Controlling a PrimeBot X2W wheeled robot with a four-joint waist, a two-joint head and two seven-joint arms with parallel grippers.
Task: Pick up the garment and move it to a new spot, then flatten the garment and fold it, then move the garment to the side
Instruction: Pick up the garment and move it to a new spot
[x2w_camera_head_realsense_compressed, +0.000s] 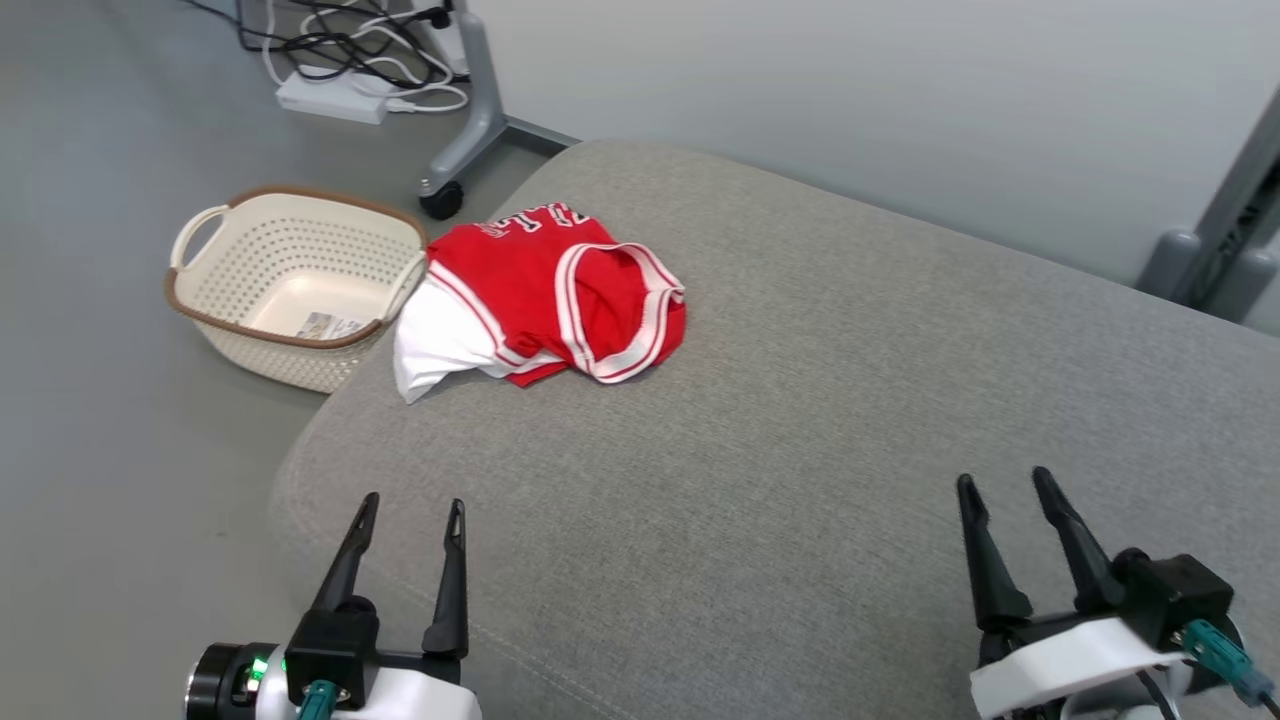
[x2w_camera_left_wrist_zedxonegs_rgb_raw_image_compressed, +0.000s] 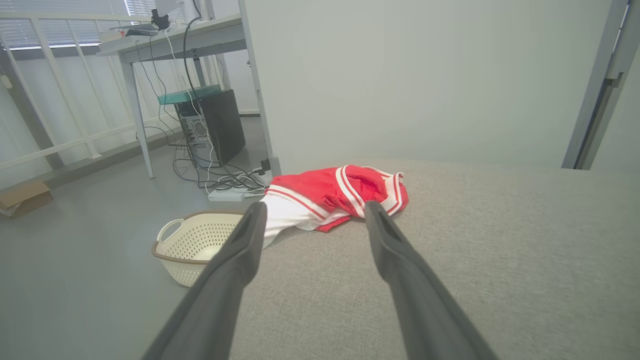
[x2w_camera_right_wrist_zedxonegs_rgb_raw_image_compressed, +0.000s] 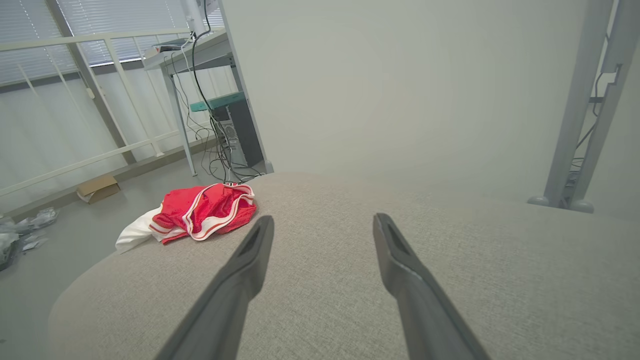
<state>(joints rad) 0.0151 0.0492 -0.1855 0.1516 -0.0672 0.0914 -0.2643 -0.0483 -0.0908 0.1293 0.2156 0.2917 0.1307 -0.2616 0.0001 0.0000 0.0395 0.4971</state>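
The head view looks down from high up on the big grey cloth cushion (x2w_camera_head_realsense_compressed: 800, 400). Both wrist views sit low and close over it, looking flat across to the pale wall (x2w_camera_left_wrist_zedxonegs_rgb_raw_image_compressed: 425, 75). All three share the crumpled red-and-white shirt (x2w_camera_head_realsense_compressed: 545, 300) near its left edge.

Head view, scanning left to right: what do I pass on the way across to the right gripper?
basket on the floor → garment on the grey cushion → right gripper, open.
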